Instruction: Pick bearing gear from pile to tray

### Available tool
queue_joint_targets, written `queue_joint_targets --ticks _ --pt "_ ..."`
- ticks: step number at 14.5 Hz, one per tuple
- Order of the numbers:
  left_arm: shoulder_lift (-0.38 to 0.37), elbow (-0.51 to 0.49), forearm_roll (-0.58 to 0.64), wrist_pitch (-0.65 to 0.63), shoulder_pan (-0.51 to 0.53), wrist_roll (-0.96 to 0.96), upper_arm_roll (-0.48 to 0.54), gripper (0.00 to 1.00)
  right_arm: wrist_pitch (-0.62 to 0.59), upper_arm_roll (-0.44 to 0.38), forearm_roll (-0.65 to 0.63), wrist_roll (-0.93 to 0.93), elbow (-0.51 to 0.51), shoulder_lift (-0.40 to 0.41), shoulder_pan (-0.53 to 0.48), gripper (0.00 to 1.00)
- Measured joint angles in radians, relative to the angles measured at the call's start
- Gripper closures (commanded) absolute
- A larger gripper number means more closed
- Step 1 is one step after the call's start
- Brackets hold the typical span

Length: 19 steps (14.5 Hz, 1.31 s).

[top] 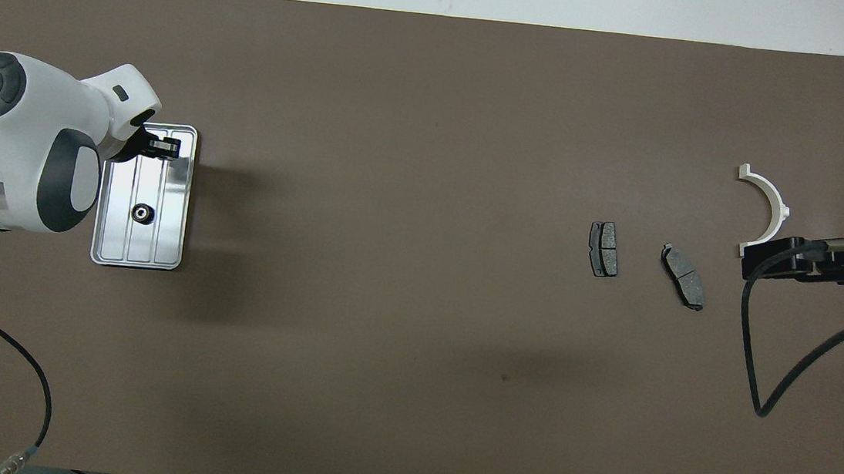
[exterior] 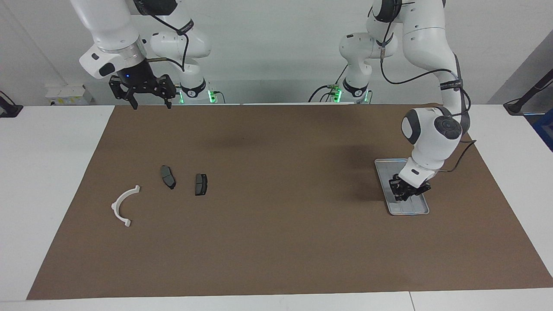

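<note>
Left gripper [exterior: 405, 193] pressed together over the tray [top: 99, 252], 1 bearing gear [top: 141, 214] already under it; right gripper [exterior: 147, 96] spread, waiting clear.

The left gripper [exterior: 405, 196] points down, fingertips shut; the right gripper [exterior: 147, 103] waits raised, jaws open.

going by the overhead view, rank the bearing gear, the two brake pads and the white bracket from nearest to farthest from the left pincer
From the left pincer, over the tray:
1. Bearing gear, in the tray.
2. Brake pad nearer the tray.
3. Second brake pad, beside it.
4. White bracket, at the right arm's end.
</note>
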Motion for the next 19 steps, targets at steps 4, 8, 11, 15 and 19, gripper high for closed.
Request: queue_joint_targets --ticks 4,8,11,15,19 --pt "-0.001 -0.034 0.0 0.018 0.013 0.002 0.01 1.0 0.0 0.0 0.0 0.0 0.0 0.0 0.0 0.0" --pt "-0.006 -0.065 -0.003 0.032 0.034 0.009 0.014 0.94 0.0 0.0 0.0 0.0 0.0 -0.001 0.0 0.0" --pt "-0.015 -0.086 -0.003 0.054 0.035 0.009 0.014 0.0 0.0 0.0 0.001 0.0 0.0 -0.001 0.001 0.0" --pt "-0.033 -0.041 -0.003 -0.034 0.035 0.042 0.015 0.0 0.0 0.0 0.001 0.0 0.001 -0.003 0.001 0.0" --pt "-0.106 0.187 -0.003 -0.288 0.036 0.049 0.017 0.0 0.0 0.0 0.001 0.0 0.001 -0.003 0.001 0.0"
